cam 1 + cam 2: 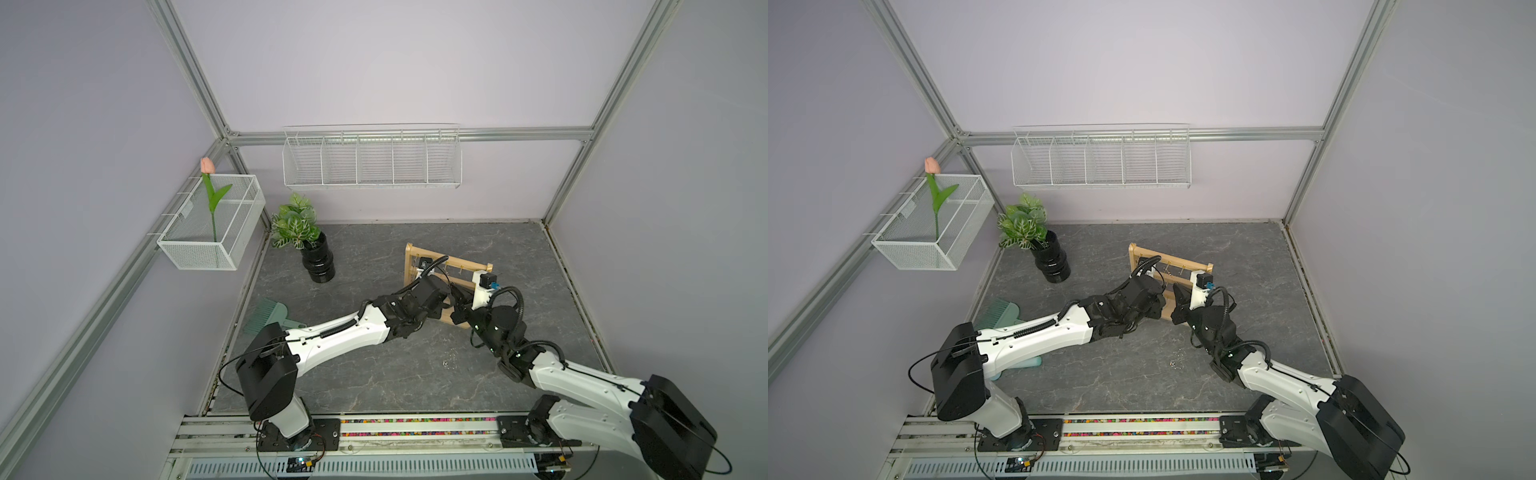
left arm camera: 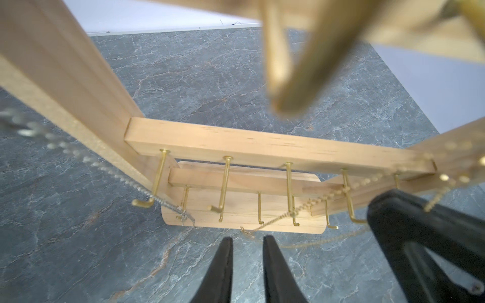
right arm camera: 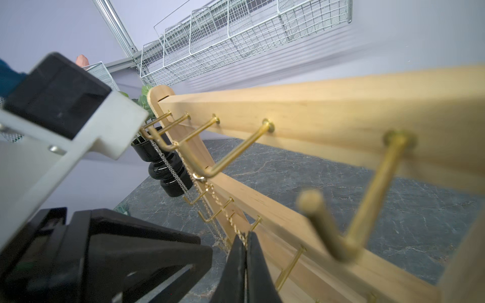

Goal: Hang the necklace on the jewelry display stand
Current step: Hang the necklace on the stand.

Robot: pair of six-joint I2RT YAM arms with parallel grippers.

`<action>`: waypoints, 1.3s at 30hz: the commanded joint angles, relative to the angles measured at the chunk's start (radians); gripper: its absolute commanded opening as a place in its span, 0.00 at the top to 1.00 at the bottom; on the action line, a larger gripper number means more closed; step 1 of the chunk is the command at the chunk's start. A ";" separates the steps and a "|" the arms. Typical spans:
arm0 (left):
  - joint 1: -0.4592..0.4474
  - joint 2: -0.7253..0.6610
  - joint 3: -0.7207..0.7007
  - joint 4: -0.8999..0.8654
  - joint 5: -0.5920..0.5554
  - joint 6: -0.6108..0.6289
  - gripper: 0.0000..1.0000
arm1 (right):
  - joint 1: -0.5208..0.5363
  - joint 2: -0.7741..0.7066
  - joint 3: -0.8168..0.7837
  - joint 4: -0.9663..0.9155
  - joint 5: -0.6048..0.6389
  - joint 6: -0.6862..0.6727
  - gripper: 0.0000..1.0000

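Necklace (image 3: pixel 198 177), a fine gold chain, is draped over a hook (image 3: pixel 236 154) on the top bar of the jewelry display stand (image 1: pixel 409 266), which sits a little right of centre on the table (image 1: pixel 374 374). Right gripper (image 3: pixel 246 237) pinches the chain's lower run, fingers pressed tight together. Left gripper (image 2: pixel 248 240) hovers close by the stand, jaws slightly parted, holding nothing

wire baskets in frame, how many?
2. The mesh basket hangs on the side wall, with a pink tulip standing in it. The long divided basket hangs on the back wall. No others show, and nothing seems to hide any.
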 commanded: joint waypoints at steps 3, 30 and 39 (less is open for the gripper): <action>-0.005 -0.058 0.016 -0.071 0.007 -0.025 0.70 | 0.005 0.019 0.038 0.021 0.011 -0.019 0.93; -0.018 -0.101 -0.091 0.151 0.102 -0.049 0.56 | 0.009 -0.017 0.030 -0.025 0.012 -0.006 0.93; -0.018 -0.076 -0.101 0.254 0.076 -0.026 0.56 | 0.009 -0.026 0.019 -0.027 0.014 -0.007 0.93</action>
